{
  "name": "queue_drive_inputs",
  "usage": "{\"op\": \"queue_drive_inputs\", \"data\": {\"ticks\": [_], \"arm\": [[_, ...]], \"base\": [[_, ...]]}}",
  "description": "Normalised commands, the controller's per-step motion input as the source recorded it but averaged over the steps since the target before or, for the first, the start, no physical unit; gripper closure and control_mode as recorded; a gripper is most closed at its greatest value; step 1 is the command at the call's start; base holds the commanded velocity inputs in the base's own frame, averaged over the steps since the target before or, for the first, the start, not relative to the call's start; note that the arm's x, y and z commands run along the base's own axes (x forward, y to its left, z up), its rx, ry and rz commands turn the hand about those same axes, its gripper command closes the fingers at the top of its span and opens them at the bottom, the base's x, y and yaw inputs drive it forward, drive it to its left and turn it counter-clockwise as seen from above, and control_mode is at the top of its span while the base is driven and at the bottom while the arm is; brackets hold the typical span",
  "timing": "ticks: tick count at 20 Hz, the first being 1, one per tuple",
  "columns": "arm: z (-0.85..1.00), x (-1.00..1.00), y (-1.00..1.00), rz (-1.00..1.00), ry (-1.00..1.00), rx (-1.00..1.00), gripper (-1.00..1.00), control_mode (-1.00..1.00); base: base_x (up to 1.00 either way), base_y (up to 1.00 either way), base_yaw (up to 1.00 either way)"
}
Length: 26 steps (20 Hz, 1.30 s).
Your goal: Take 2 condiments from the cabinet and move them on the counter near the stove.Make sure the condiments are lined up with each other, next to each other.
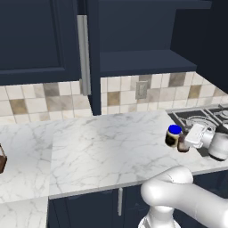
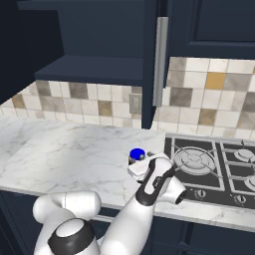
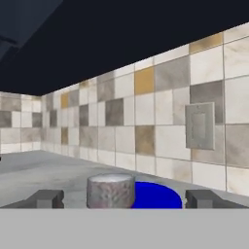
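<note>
On the white marble counter (image 1: 102,147), just left of the black stove (image 1: 200,116), stands the cream jar (image 1: 173,135) with its blue lid (image 2: 137,154). The slim reddish-brown bottle (image 1: 182,145) stands upright, right beside the jar on the side nearer the counter's front edge. My gripper (image 1: 187,141) reaches in low from the stove side and is open. In the hand view its fingertips (image 3: 46,198) straddle the bottle's grey cap (image 3: 111,190) with gaps on both sides, and the blue lid (image 3: 158,195) lies just behind. The navy cabinet (image 1: 147,26) above is open, with a bare shelf (image 1: 142,60).
The cabinet door with its silver handle (image 1: 83,53) hangs open above the counter's middle. A wall outlet (image 1: 141,90) sits in the tiled backsplash. A dark brown object (image 1: 2,158) is at the far left edge. Stove knobs (image 2: 201,193) line the cooktop's front.
</note>
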Motion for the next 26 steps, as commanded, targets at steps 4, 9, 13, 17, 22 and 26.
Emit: {"op": "queue_drive_inputs", "data": {"ticks": [4,9,13,17,22,26], "arm": [[0.02,0.14,-0.13,0.0,0.02,0.07,-1.0,-1.0],[0.0,0.0,-0.24,0.0,0.01,0.06,-1.0,-1.0],[0.0,0.0,-0.18,0.0,0.0,0.06,-1.0,-1.0],[0.14,0.0,-0.04,0.0,-0.03,0.08,-1.0,-1.0],[0.22,-0.03,0.0,0.0,-0.06,0.08,-1.0,-1.0],[0.19,-0.14,0.0,0.0,-0.04,0.08,-1.0,-1.0]], "base": [[0.0,0.0,0.0],[0.0,0.0,0.0],[0.0,0.0,0.0],[0.0,0.0,0.0],[0.0,0.0,0.0],[0.0,0.0,0.0]]}}
